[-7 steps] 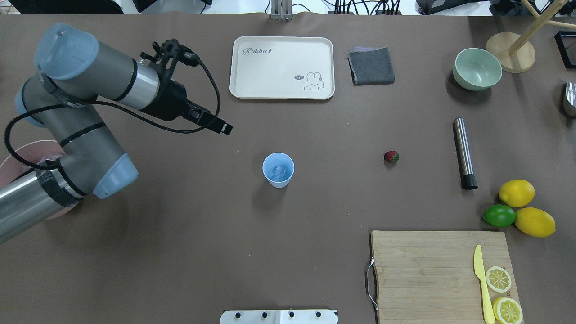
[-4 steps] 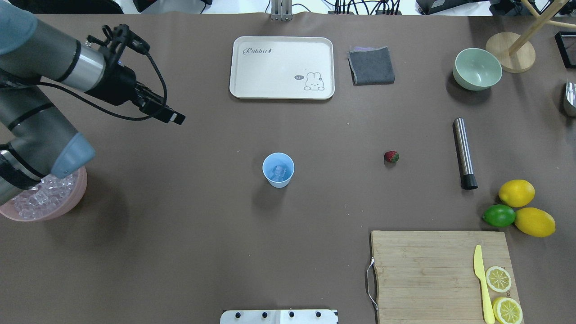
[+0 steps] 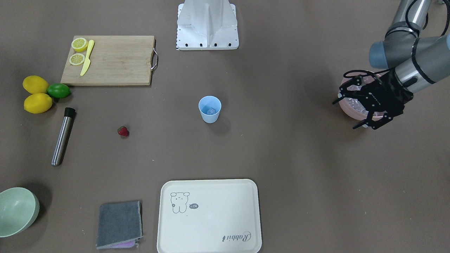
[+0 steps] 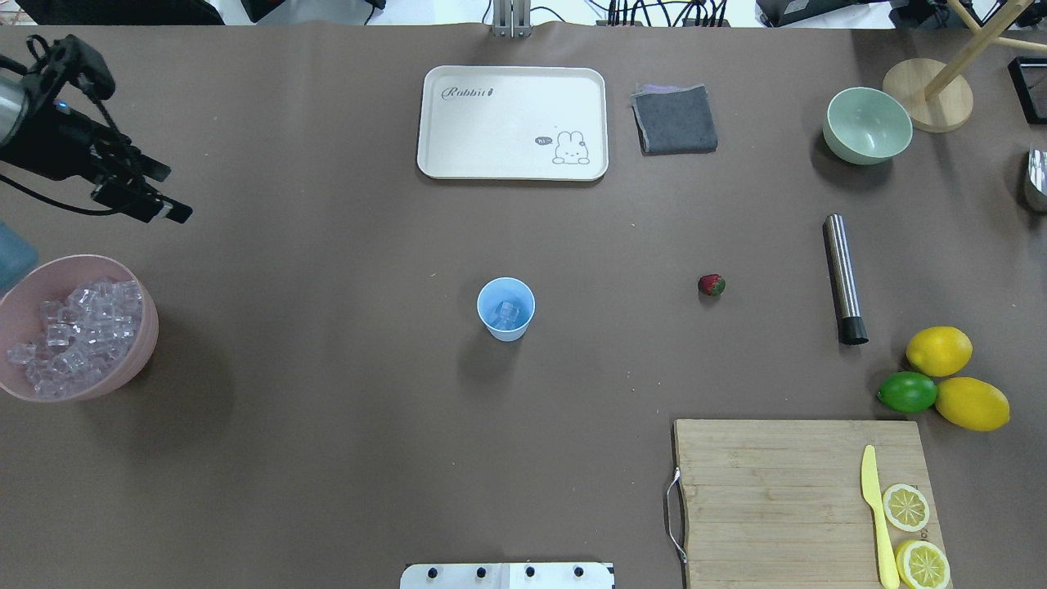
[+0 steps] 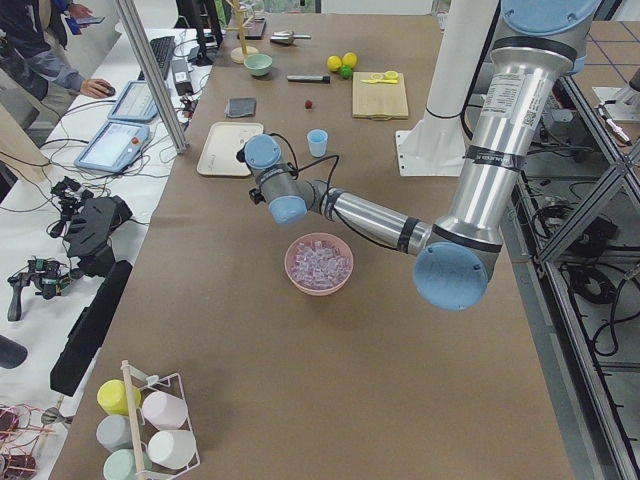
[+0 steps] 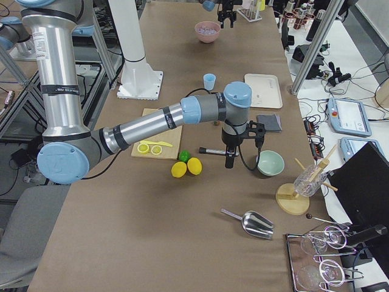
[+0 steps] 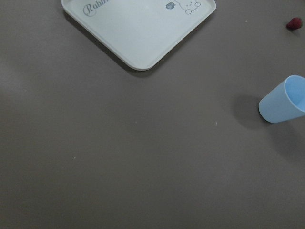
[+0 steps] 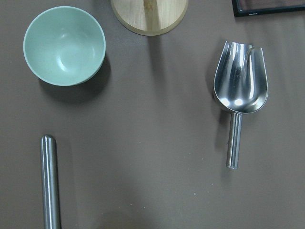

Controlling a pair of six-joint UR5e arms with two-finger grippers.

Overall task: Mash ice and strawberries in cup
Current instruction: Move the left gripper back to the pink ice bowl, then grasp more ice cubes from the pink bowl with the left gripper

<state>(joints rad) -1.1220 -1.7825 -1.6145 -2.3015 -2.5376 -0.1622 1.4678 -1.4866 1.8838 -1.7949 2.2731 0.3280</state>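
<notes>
Backing left tool far off cup, spread apart, empty. Seeing ice inside cup, strawberry lying on surface right of cup, judging it next. Failing to tell right tool state.

Saw the cup cropped at the left wrist view's right edge, the pink bowl half hidden behind the left gripper.

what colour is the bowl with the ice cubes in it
The bowl is pale pink, clearest in the overhead exterior view.
</notes>
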